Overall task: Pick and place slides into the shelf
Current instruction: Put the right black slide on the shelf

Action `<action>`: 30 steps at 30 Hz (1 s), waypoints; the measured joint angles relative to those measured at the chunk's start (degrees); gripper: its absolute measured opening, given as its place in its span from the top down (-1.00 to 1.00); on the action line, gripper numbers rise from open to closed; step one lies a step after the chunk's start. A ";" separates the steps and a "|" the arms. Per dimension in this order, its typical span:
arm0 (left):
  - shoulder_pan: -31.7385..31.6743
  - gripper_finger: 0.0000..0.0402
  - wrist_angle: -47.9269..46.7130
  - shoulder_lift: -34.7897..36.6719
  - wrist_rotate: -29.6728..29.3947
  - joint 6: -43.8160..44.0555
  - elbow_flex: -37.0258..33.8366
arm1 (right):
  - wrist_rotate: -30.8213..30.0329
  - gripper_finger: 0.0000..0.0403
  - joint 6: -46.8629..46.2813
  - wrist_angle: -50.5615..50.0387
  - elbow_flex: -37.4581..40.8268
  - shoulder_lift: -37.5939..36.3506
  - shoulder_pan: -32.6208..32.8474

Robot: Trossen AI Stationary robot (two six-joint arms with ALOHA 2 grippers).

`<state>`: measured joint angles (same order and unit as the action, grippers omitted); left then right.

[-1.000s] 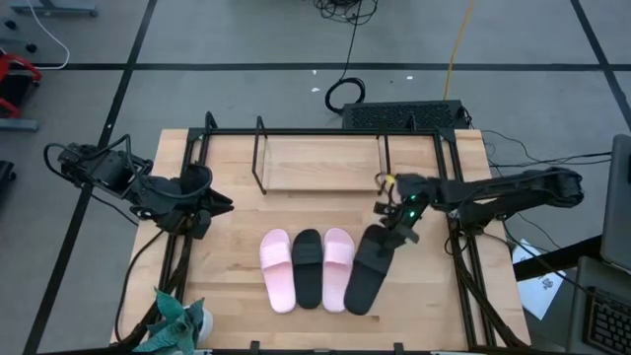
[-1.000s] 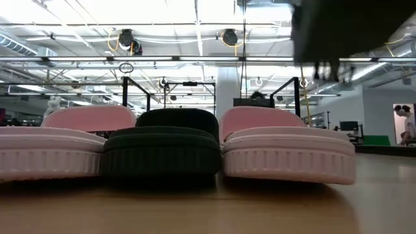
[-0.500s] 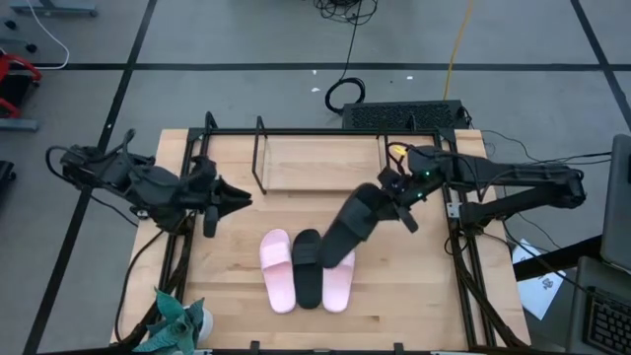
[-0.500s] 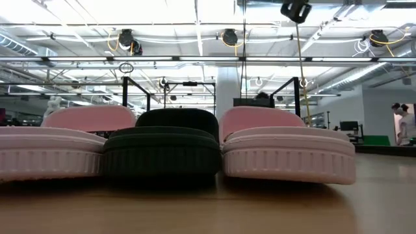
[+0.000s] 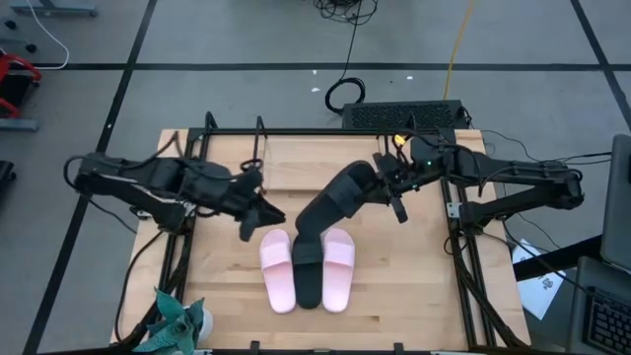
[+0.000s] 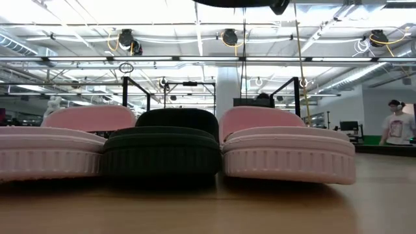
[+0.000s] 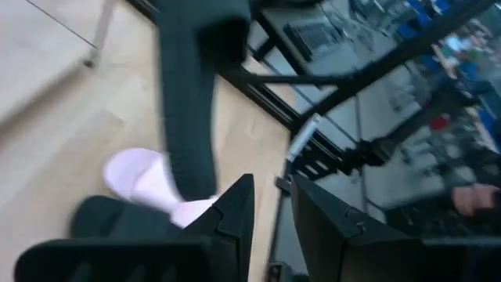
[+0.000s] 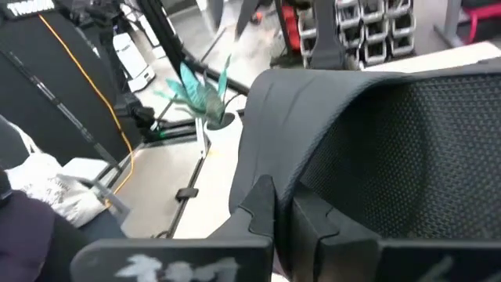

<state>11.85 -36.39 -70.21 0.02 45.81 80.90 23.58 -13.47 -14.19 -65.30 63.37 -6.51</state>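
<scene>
Two pale pink slides (image 5: 278, 272) (image 5: 339, 268) and one black slide (image 5: 309, 280) lie side by side on their soles at the table's middle. The second black slide (image 5: 333, 205) hangs slanting in the air over them, in my right gripper (image 5: 390, 189), which is shut on it. Its lower end (image 6: 240, 2) shows at the top of the low view. The shelf (image 5: 320, 164) stands at the far side, its wooden base bare. My left gripper (image 5: 258, 211) is open. It hovers left of the hanging slide, just beyond the row. My right gripper (image 8: 282, 207) has the black slide pinched by an edge near its upper end (image 8: 274, 168), coming from the table's right. Whether that edge belongs to the strap or the sole does not show. The slide is lifted clear and slants down toward the near left.
A larger black frame (image 5: 187, 187) runs round the table. A teal plant-like thing (image 5: 177, 318) sits at the near left corner. A black box (image 5: 404, 114) and cables lie beyond the far edge. A person (image 6: 395, 123) stands far off in the room.
My right gripper has risen and moved toward the far left, toward the shelf. It has lifted the black slide, already off the table beside the right pink slide, higher and swung its free end leftward over the row. My left gripper has travelled toward the table's right, to the middle.
</scene>
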 joint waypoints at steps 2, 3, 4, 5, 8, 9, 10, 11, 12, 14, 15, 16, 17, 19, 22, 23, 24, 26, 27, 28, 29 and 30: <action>-1.42 0.57 1.91 -1.53 3.82 -0.06 0.00 | 0.40 1.00 0.90 0.31 0.00 0.19 -0.64; -2.13 0.57 3.03 -2.28 5.62 -0.13 0.00 | 0.43 1.00 1.15 0.22 0.00 0.24 -0.92; -2.87 0.57 3.55 -2.95 7.39 -0.23 0.00 | 0.43 1.00 1.33 -0.11 0.00 0.33 -1.14; -3.54 0.57 3.68 -3.52 8.90 -0.23 0.00 | 0.43 1.00 1.54 -0.51 0.00 0.35 -1.37; -5.54 0.57 4.44 -5.18 12.44 -0.27 0.00 | 0.41 1.00 2.86 -0.40 0.00 0.34 -1.48; -6.07 0.57 4.60 -5.58 13.58 -0.28 0.00 | 0.42 1.00 3.11 -0.19 0.00 0.33 -1.46; -6.58 0.57 4.74 -5.89 14.56 -0.43 0.00 | 0.43 1.00 3.24 -0.16 0.00 0.33 -1.45; -7.03 0.57 5.17 -6.41 15.23 -0.69 0.00 | 0.48 1.00 3.25 -0.17 0.00 0.33 -1.45; -7.55 0.57 5.75 -7.03 15.52 -0.93 0.00 | 0.49 1.00 3.22 -0.16 0.00 0.33 -1.43; -8.46 0.57 5.56 -7.62 16.30 -1.10 -0.02 | 0.49 1.00 3.22 -0.03 0.00 0.33 -1.43; -9.04 0.57 5.22 -7.73 16.86 -1.22 -0.06 | 0.49 1.00 3.20 -0.03 0.00 0.33 -1.43; -9.57 0.57 5.43 -8.09 17.34 -1.32 -0.06 | 0.47 1.00 3.17 -0.03 0.00 0.33 -1.45; -10.06 0.57 5.94 -8.56 17.75 -1.35 0.08 | 0.51 1.00 3.10 -0.07 0.00 0.33 -1.45; -10.90 0.57 4.69 -8.92 17.99 -1.81 0.04 | 0.72 1.00 3.03 -0.18 0.00 0.33 -1.43; -12.12 0.57 3.27 -9.38 18.26 -2.83 -0.04 | 2.37 1.00 1.82 -0.21 0.00 0.31 -1.43; -12.62 0.57 2.47 -9.34 18.37 -3.32 0.00 | 3.05 1.00 1.66 -0.21 0.00 0.31 -1.45; -13.03 0.57 1.50 -9.34 18.35 -3.50 0.00 | 3.40 1.00 1.52 -0.33 0.00 0.31 -1.45; -13.86 0.57 1.08 -9.45 18.12 -3.56 0.00 | 3.67 1.00 1.05 -0.42 0.00 0.31 -1.42; -14.19 0.57 1.00 -9.47 17.95 -3.68 0.00 | 3.69 1.00 0.87 -0.48 0.00 0.31 -1.41; -14.49 0.57 0.84 -9.46 17.94 -3.88 0.00 | 3.73 1.00 0.77 -0.52 0.00 0.31 -1.41; -14.77 0.57 0.69 -9.41 17.95 -4.06 0.00 | 3.73 1.00 0.69 -0.53 0.00 0.31 -1.41; -15.03 0.57 0.30 -9.36 17.97 -4.15 0.00 | 3.71 1.00 0.69 -0.53 0.00 0.31 -1.41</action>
<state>-3.18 -36.09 -79.57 18.00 41.66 80.90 27.29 -12.78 -14.72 -65.30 63.68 -7.92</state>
